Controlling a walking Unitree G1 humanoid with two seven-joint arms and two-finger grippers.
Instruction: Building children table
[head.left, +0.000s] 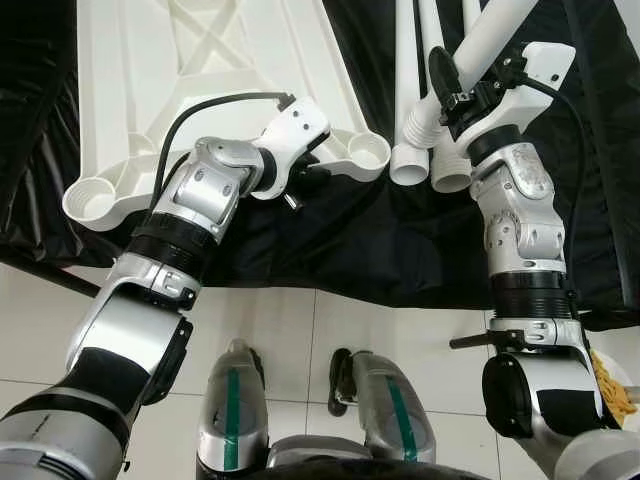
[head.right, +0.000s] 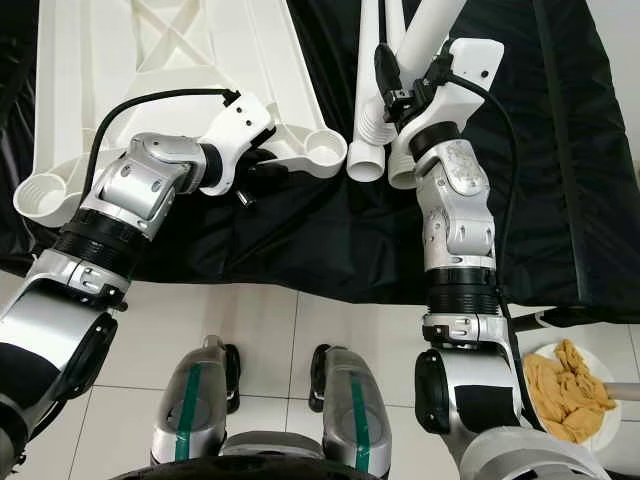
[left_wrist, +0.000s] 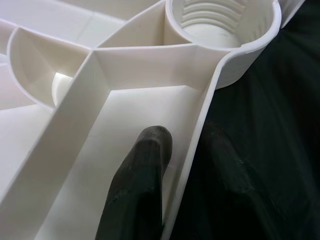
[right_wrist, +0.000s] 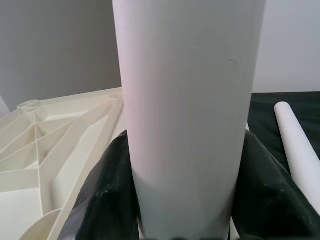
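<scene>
Bright, even daylight, sharp eye views, soft shadows; wrist views blur up close

Loose legs (head.left: 415, 90) beside socket (head.left: 363, 152) — crowded

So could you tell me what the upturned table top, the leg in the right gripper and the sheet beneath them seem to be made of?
Table top: likely moulded plastic, smooth matt white, judging by its thin ribs and the threaded socket.
Table leg, held by the right gripper: also white plastic by its look, a smooth seamless tube.
Black sheet: thin glossy film or coated cloth; it creases and shines.
</scene>
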